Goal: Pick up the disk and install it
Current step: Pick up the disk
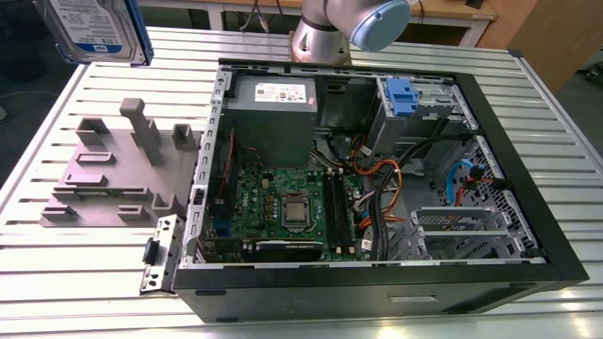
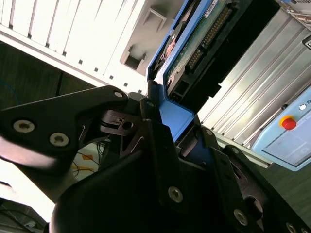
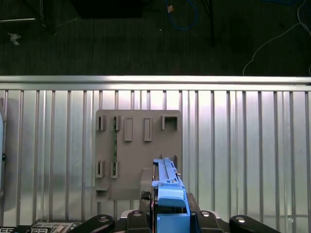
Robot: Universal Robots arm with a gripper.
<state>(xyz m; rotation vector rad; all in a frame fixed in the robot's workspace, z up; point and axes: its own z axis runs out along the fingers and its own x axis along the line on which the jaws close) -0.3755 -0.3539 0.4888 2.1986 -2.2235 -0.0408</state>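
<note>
The jaws clamp the disk (image 3: 169, 194) by its blue edges, well above the grey fixture (image 3: 138, 145).

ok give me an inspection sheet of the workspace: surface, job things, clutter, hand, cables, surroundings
surface: ribbed metal table, carrying the case and the plate
job's things: disk lifted off the table at the exterior view's upper left, outside the open computer case
clutter: grey fixture plate flat on the table, beside the case on the exterior view's left
hand: hand shut on the disk's blue frame
cables: orange, blue and black cables inside the case; loose cables on the floor
surroundings: dark floor; pendant with a red button
</note>
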